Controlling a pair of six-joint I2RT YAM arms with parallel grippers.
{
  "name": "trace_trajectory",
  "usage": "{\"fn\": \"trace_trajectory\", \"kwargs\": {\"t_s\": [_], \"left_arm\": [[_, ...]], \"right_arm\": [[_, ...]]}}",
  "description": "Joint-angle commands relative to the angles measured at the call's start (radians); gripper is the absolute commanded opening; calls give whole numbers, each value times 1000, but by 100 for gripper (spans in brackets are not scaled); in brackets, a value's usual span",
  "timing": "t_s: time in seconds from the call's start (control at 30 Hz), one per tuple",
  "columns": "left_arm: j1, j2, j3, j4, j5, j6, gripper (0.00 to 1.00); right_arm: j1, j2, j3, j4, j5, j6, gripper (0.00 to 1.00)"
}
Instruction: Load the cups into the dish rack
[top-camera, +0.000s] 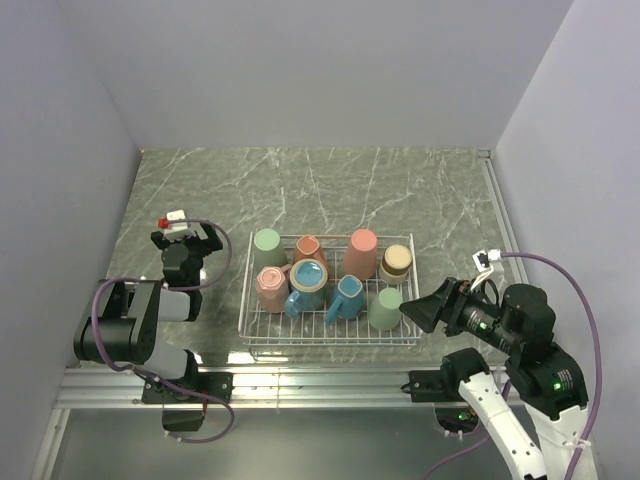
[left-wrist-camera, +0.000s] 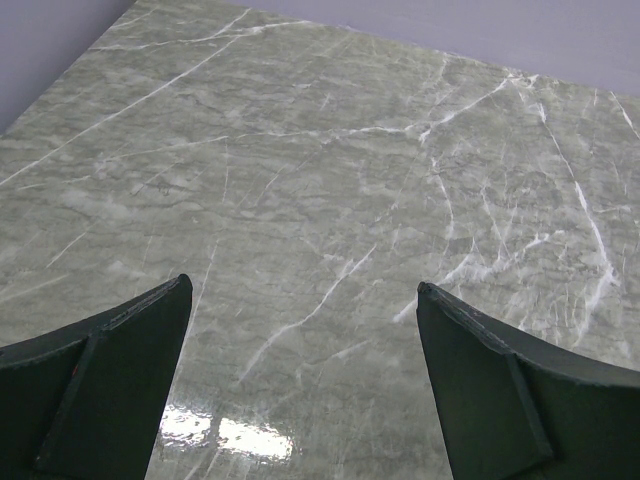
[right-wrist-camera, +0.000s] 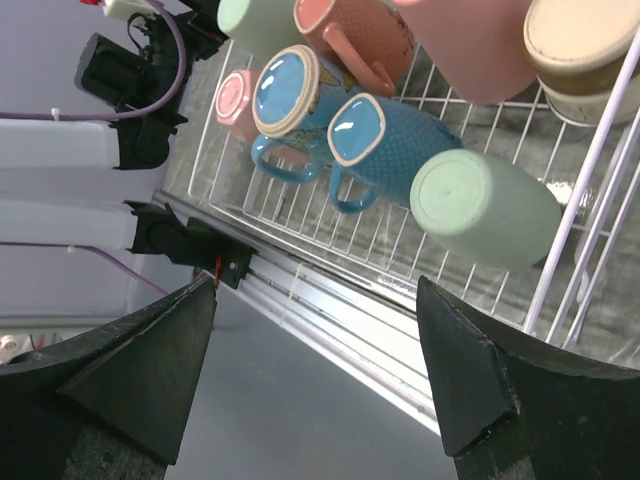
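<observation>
Cups (top-camera: 360, 252): we counted eight, all in the dish rack (top-camera: 300, 335); none outside;
Left end effector (left-wrist-camera: 305, 295): stood wide open, empty;
Right end effector (right-wrist-camera: 315, 290): open, empty, beside rack;
Progress: loading looked done.

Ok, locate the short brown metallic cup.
In the top view, the short brown metallic cup stands in the far right corner of the white wire dish rack, right of the tall salmon cup.
</observation>
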Motion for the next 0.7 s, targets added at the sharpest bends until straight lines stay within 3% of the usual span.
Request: {"fn": "trace_trajectory", "kwargs": {"t_s": [0.0,0.6,0.67], "left_arm": [[2,-12,0,57,21,13,99],[2,-12,0,57,21,13,99],[2,-13,0,57,21,13,99]], "right_arm": [[5,-32,-10,-7,-5,36,88],[5,-45,14,-18,-15,33,88],[7,-45,8,0,-43,32,84]]}}
